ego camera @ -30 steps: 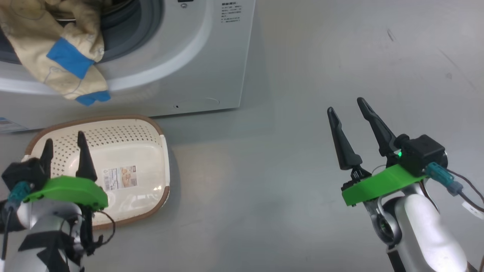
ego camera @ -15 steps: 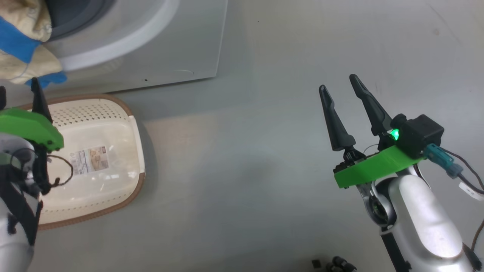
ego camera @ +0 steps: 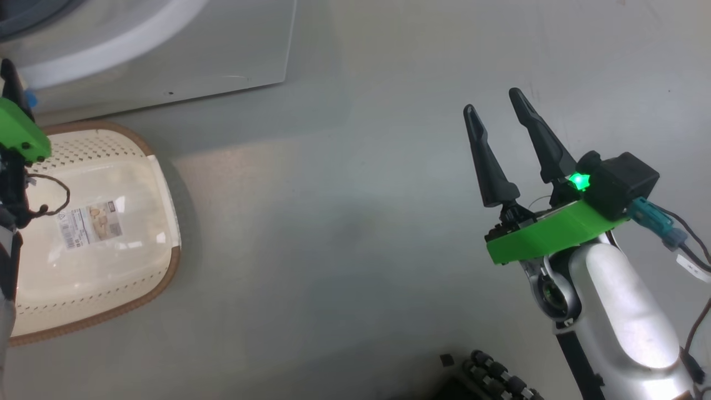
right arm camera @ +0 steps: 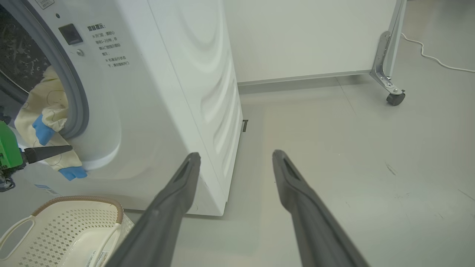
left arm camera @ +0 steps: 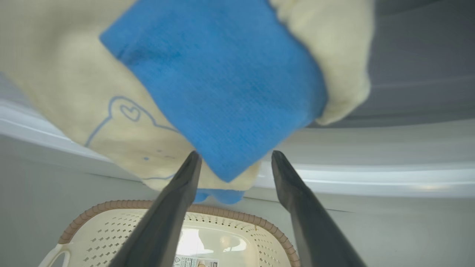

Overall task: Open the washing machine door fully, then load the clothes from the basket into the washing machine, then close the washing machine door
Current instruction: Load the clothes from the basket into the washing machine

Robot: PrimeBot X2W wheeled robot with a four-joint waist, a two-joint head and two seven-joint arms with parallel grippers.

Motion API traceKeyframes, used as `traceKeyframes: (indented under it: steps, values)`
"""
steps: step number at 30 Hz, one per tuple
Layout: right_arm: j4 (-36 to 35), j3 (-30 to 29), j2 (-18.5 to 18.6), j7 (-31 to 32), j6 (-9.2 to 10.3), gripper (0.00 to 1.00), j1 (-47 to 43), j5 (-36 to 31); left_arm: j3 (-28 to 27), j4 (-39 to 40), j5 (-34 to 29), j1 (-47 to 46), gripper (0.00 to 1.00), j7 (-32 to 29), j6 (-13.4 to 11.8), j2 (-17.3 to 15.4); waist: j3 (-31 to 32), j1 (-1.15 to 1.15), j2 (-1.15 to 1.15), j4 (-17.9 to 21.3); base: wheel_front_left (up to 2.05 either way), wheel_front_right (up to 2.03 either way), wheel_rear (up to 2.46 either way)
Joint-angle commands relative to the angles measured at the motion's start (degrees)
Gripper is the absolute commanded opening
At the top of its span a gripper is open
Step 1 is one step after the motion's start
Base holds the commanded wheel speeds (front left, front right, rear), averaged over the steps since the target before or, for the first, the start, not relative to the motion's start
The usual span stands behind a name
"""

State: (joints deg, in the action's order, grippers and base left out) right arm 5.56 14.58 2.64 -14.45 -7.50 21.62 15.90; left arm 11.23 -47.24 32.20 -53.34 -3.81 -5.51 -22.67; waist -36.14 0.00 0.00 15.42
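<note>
1. The clothes [left arm camera: 207, 85], cream with thin blue line drawings and a blue patch, hang out of the mouth of the washing machine [right arm camera: 167, 92]. They drape over the grey gasket and down the white front, at 9 o'clock in the right wrist view.
2. The left gripper [left arm camera: 235, 154] is open, with its fingers spread. Its tips sit at the lower edge of the hanging cloth, at 6 o'clock from the blue patch in the left wrist view. Whether they touch the fabric I cannot tell.
3. The basket [ego camera: 111, 261] stands on the floor [ego camera: 333, 222] just in front of the machine, below the garment, at 9 o'clock in the head view. Its base shows a label sticker.
4. The right gripper [ego camera: 491, 100] is also open and holds nothing. It is at 3 o'clock in the head view, over grey floor, well apart from basket and machine.
5. A metal leg on a castor [right arm camera: 394, 98] stands at 2 o'clock in the right wrist view.
</note>
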Motion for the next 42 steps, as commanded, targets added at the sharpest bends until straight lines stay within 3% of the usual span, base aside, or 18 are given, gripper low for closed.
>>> traceKeyframes:
  steps: [1, 8, 13, 15, 16, 17, 25, 32, 37, 42]
  values:
    - [-1.94, 0.98, 0.23, -0.54, 0.01, 1.0, 0.08, 0.57, -1.46, 0.62, -0.01, -1.71, 1.0, -0.15, -0.05, -3.03, -0.12, 0.0, 0.0, 0.22, 0.0, 0.0, 0.0]
    - [-1.98, 1.28, 0.23, -0.54, 0.01, 1.0, 0.09, 1.49, -0.85, -1.29, -0.41, -3.18, 1.0, -0.47, -1.1, -2.82, -0.31, 0.0, 0.0, 0.75, 0.0, 0.0, 0.0]
    - [-2.09, 1.45, 0.23, -0.54, 0.01, 1.0, 0.15, 1.92, -0.79, -2.55, -1.14, -4.2, 1.0, 0.61, -3.58, -2.91, -0.48, 0.0, 0.0, 1.13, 0.0, 0.0, 0.0]
    - [-2.11, 1.49, 0.23, -0.54, 0.01, 1.0, 0.16, 2.04, -0.86, -2.93, -1.13, -4.49, 0.55, 1.09, -4.09, -2.83, -0.51, 0.0, 0.0, 1.3, 0.0, 0.0, 0.0]
    - [-2.11, 1.5, 0.23, -0.54, 0.01, 1.0, 0.15, 2.09, -0.85, -3.13, -1.1, -4.57, 0.39, 1.25, -4.18, -2.81, -0.5, 0.0, 0.0, 1.37, 0.0, 0.0, 0.0]
    - [-2.11, 1.54, 0.23, -0.54, 0.01, 1.0, 0.14, 2.15, -0.86, -3.34, -1.12, -4.63, 0.01, 1.47, -4.34, -2.84, -0.48, 0.0, 0.0, 1.44, 0.0, 0.0, 0.0]
    - [-2.06, 1.34, 0.23, -0.54, 0.01, 1.0, -0.17, 2.3, -0.53, -4.97, -1.08, -4.68, 0.0, 2.7, -4.36, -3.16, -0.2, 0.0, 0.0, 1.43, 0.0, 0.0, 0.0]
    - [-2.02, 0.62, 0.23, -0.54, 0.01, 1.0, -0.6, 1.97, 2.17, -3.01, -2.18, -4.19, 0.0, 0.0, -2.6, -3.41, 0.29, 0.0, 0.0, 0.09, 0.0, 0.0, 0.0]
    - [-2.06, 0.16, 0.23, -0.54, 0.01, 1.0, -0.85, 1.44, 3.61, 2.94, -2.53, -3.26, 0.0, -3.96, -2.12, -4.45, 0.67, 0.0, 0.0, -1.09, 0.0, 0.0, 0.0]
    - [-2.07, -0.26, 0.23, -0.54, 0.01, 1.0, -1.17, 1.05, 4.48, 16.36, -1.89, -0.73, 0.0, -12.52, -1.97, -7.87, 1.05, 0.0, 0.0, -2.16, 0.0, 0.0, 0.0]
